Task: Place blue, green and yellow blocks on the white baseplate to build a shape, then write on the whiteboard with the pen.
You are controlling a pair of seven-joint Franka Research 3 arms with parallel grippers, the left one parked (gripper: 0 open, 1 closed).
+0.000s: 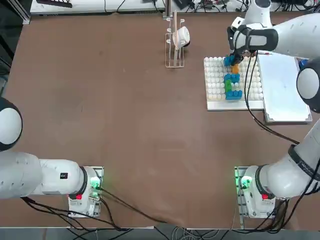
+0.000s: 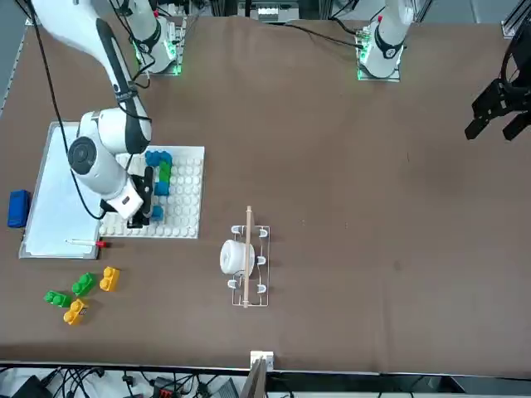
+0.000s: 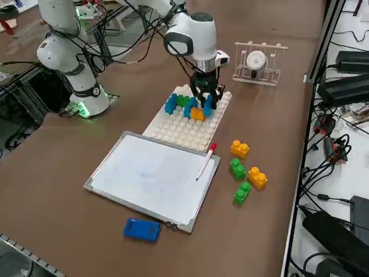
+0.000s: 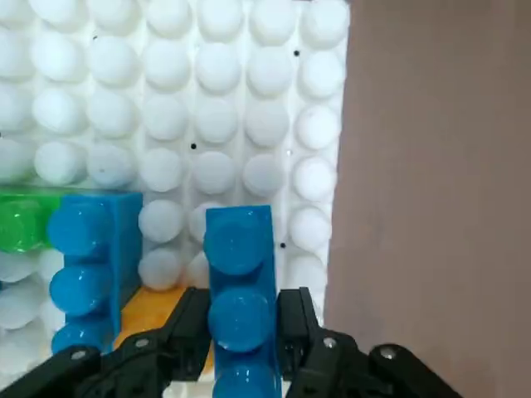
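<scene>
My right gripper (image 3: 206, 101) is at the far end of the white baseplate (image 1: 215, 85), shut on a blue block (image 4: 239, 282) that stands low over the studs beside an orange-yellow block (image 4: 153, 307). In the wrist view the fingers (image 4: 187, 323) press both sides of the held block. The shape (image 1: 231, 82) on the plate runs blue, green, blue, with the orange-yellow piece at its far end. To the plate's right lies the whiteboard (image 3: 150, 176). The pen (image 3: 206, 161) rests on its far edge.
A blue eraser (image 3: 142, 229) lies off the whiteboard's right edge. Loose yellow (image 3: 240, 149) and green (image 3: 237, 168) blocks lie beyond the board. A wooden rack with a white cup (image 1: 176, 37) stands left of the plate.
</scene>
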